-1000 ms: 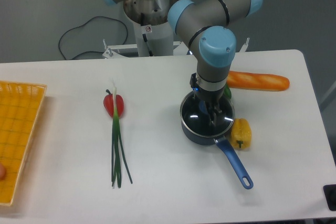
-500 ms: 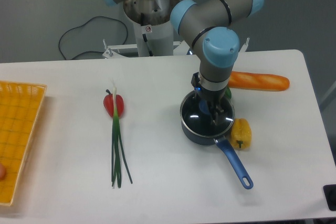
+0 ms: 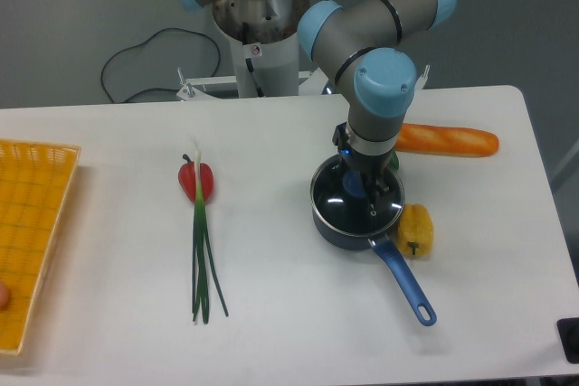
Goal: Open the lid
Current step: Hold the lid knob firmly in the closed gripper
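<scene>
Now | lid [image 3: 348, 201]: clear glass, metal rim, blue knob, seated on saucepan [image 3: 398, 273] | claw [image 3: 371, 194]: over knob, grip unclear

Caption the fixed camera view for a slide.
UR5e gripper over the glass lid on a blue saucepan, vegetables around.
</scene>
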Controlling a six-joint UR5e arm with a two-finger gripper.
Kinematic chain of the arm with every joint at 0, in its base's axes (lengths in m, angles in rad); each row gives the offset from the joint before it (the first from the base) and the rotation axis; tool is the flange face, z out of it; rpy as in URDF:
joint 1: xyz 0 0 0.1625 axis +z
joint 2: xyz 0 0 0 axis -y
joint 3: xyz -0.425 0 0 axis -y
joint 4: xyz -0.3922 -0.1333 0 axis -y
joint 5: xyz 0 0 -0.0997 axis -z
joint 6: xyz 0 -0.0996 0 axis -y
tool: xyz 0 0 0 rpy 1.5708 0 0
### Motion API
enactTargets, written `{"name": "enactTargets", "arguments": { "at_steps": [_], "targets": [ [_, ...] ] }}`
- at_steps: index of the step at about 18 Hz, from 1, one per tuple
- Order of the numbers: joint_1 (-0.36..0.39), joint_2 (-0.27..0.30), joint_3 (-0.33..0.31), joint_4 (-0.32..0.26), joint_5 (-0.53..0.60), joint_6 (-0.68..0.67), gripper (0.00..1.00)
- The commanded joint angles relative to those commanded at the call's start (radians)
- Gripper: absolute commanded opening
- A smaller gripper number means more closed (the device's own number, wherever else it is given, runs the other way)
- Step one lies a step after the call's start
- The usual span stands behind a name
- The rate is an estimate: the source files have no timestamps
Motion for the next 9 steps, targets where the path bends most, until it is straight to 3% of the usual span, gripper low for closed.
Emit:
{"name": "enactTargets", "arguments": {
  "at_steps": [7,9],
  "targets": [
    [0.005,-0.008,-0.002,0.0,0.002,-0.002,0.99],
    [0.006,-0.008,0.0,-0.002,0.002,-0.002,0.93]
  ]
}}
